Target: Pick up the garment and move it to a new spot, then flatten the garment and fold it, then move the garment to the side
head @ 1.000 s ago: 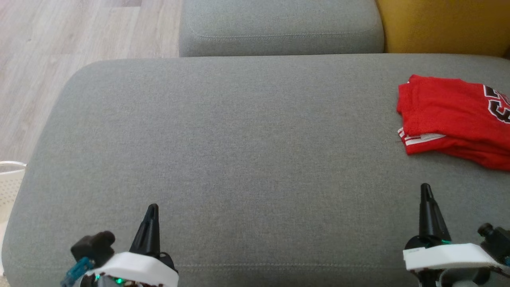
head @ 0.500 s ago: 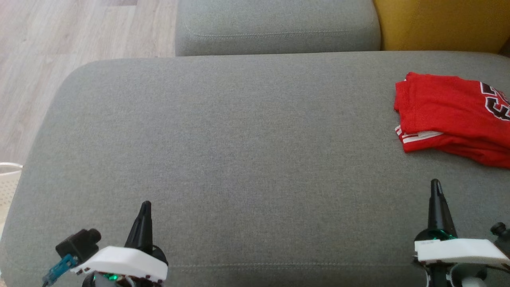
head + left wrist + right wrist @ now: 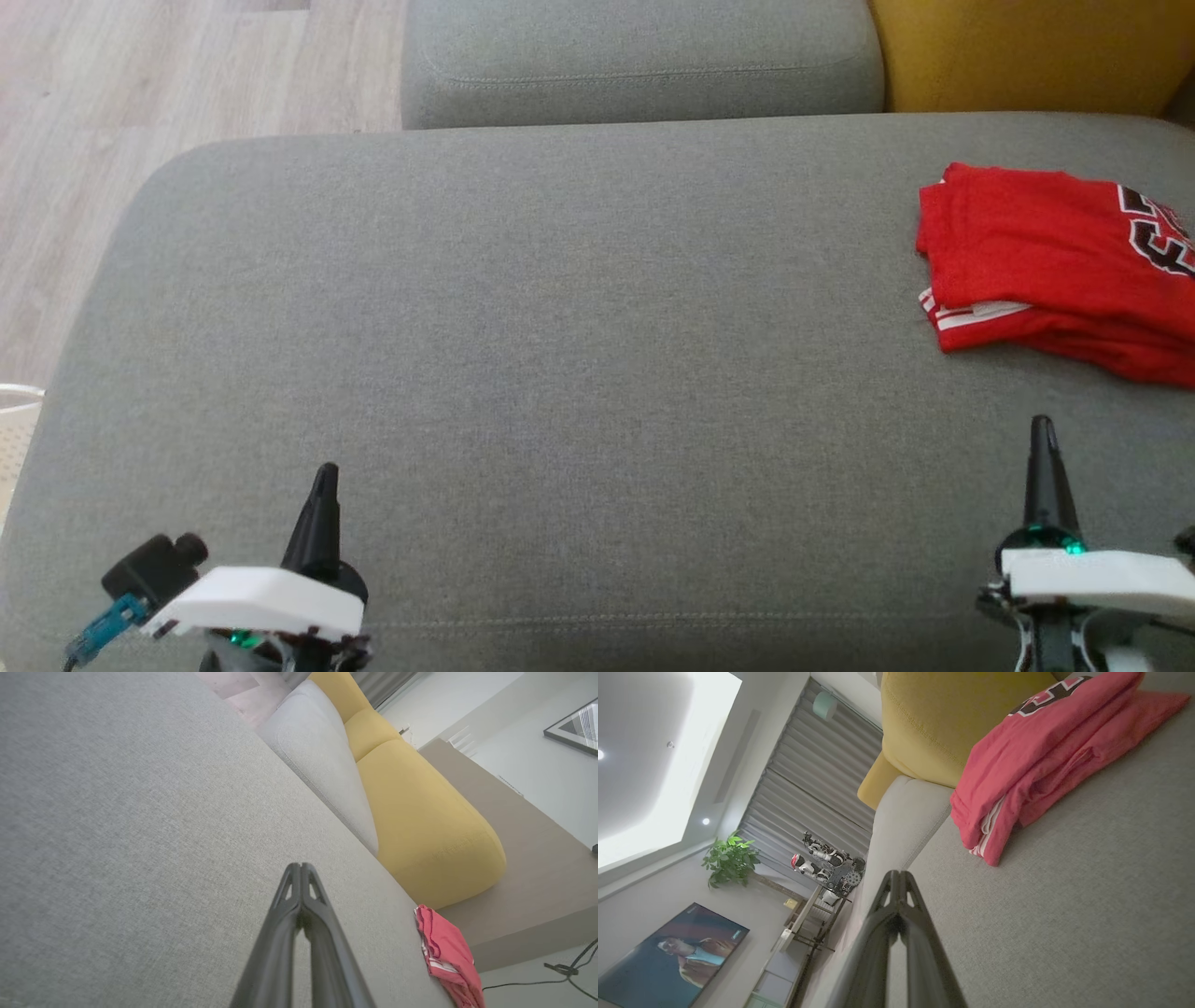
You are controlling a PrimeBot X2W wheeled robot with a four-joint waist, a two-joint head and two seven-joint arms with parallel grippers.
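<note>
The garment (image 3: 1046,257) is a red jersey with white stripes and dark lettering, folded into a stack at the far right of the grey cushion (image 3: 560,373). It also shows in the left wrist view (image 3: 448,956) and close up in the right wrist view (image 3: 1041,760). My left gripper (image 3: 324,476) is shut and empty at the lower left, far from the garment. My right gripper (image 3: 1041,429) is shut and empty at the lower right, a short way in front of the garment and not touching it. Both pairs of fingertips meet in the wrist views (image 3: 301,868) (image 3: 899,875).
A second grey cushion (image 3: 644,61) and a yellow cushion (image 3: 1018,51) lie behind the big one. Wooden floor (image 3: 140,93) runs along the left. A white basket rim (image 3: 14,411) shows at the left edge.
The head camera has shifted, so the whole scene slid slightly left and up. Both grippers sit a little higher in view and further apart; the garment lies as before.
</note>
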